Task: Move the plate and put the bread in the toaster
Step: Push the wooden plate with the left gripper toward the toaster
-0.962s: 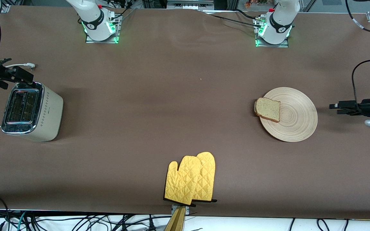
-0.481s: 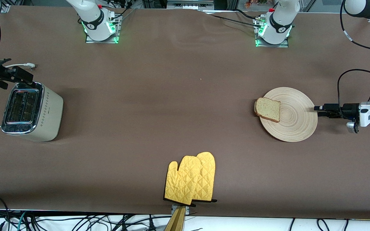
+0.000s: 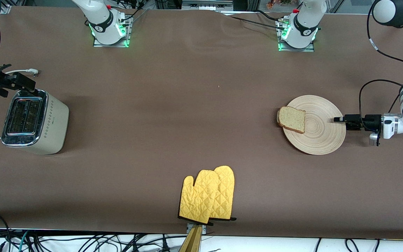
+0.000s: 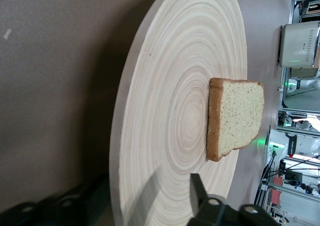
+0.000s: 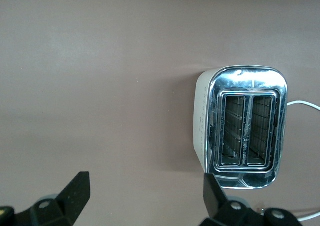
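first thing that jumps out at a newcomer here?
Probably the left gripper at the rim of the plate, one finger above the wood and one below, at the left arm's end of the table; the bread overhangs the rim facing the toaster. Next, the yellow oven mitts nearest the front camera, and the toaster under the open right gripper.

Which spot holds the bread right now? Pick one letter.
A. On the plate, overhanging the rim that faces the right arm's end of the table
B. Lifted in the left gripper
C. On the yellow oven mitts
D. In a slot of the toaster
A: the bread lies on the plate, its edge jutting over the rim toward the right arm's end, while the toaster slots stand empty.
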### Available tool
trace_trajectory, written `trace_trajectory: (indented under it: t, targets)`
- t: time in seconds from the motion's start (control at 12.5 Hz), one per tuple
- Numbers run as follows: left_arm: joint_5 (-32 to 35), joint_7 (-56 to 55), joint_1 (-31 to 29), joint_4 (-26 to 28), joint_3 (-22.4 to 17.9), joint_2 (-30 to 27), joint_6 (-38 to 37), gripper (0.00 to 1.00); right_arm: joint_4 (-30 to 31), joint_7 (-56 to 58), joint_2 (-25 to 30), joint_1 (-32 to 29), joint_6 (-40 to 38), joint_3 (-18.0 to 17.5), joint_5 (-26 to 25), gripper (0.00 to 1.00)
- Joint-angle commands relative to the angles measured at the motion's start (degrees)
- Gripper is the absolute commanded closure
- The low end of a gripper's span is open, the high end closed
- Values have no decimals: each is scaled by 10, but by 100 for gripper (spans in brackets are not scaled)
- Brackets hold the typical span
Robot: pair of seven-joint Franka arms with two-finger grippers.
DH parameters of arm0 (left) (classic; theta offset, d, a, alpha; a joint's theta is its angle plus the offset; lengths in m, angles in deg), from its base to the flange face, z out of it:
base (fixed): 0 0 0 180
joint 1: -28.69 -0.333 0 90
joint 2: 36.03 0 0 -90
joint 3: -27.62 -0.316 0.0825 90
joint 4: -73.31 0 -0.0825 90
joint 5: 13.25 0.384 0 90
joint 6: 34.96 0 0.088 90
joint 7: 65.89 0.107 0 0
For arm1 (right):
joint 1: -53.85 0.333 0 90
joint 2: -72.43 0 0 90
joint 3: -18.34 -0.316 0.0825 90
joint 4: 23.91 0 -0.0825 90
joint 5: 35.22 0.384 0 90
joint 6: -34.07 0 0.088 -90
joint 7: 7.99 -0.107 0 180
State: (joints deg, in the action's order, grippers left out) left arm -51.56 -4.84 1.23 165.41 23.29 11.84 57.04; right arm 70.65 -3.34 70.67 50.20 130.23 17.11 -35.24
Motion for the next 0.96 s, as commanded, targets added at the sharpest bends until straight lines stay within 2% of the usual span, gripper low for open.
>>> trace_trajectory:
  t: [0.0,0.16,0.32,0.56,0.88]
  targets:
    - [-15,27,1,-11,1,20,-5,52,5,-1,6,-5,-6,-1,12,0]
    - [-14,28,1,-11,0,22,-4,68,5,-1,6,-5,-8,-1,18,0]
    - [-12,28,1,-12,0,24,-2,69,5,-1,6,-5,-8,-1,18,0]
    - [-13,28,1,-11,0,28,-2,98,5,-1,6,-5,-9,-2,19,0]
    - [-13,19,4,-10,1,31,-2,100,5,-1,6,-4,-9,-2,19,0]
